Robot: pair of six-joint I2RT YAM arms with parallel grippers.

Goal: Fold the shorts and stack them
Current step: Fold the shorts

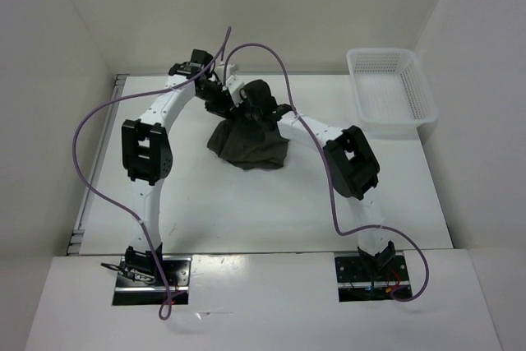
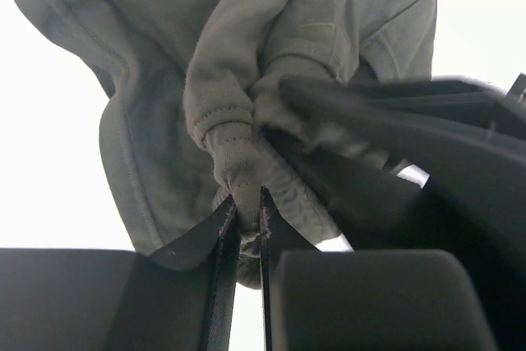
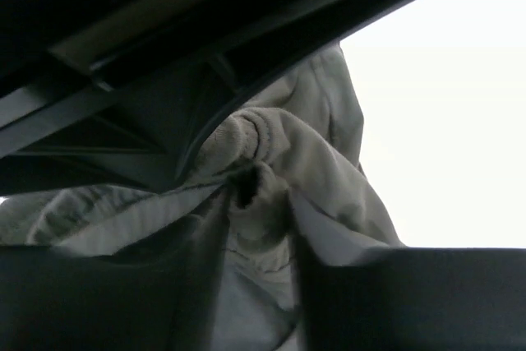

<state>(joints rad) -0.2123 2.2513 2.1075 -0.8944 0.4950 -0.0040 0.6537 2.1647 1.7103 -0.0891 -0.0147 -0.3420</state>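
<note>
Bright even overhead light, soft shadows, wrist views backlit and overexposed, shorts (image 2: 148,121) dim, foreground blurred.

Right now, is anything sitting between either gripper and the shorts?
Nothing visible stands in the way. The left gripper pinches a bunched fold of the shorts, and the right gripper has fabric of the same bunch between its fingers. The two grippers crowd close together at the top of the heap.

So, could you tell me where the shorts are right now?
Top view: the shorts hang bunched near the centre, pinched by the left gripper, right gripper beside them, white basket further right.
</note>
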